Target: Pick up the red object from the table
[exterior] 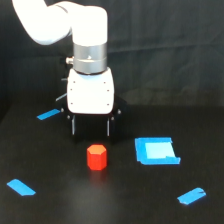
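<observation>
The red object, a small red-orange hexagonal block, stands upright on the black table, a little left of centre in the exterior view. My gripper hangs from the white arm just behind and above the block. Its dark fingers point down and stand apart with nothing between them. The block sits in front of the fingers, untouched.
A blue square patch lies on the table to the exterior view's right of the block. Blue tape strips lie at the back left, front left and front right. A dark curtain closes off the back.
</observation>
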### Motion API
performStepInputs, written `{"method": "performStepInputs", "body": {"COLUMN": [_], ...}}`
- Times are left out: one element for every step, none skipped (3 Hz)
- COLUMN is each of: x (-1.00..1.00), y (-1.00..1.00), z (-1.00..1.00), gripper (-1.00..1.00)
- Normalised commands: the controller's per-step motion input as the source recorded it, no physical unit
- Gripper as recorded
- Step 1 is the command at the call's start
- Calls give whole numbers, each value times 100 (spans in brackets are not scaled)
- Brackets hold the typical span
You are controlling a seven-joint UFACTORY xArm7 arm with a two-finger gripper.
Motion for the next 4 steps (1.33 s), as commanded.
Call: {"method": "performStepInputs", "body": {"x": [21, 17, 11, -7], "y": [-95, -84, -77, -13], "z": [1, 2, -7, -15], "gripper": [97, 97, 98, -44]}}
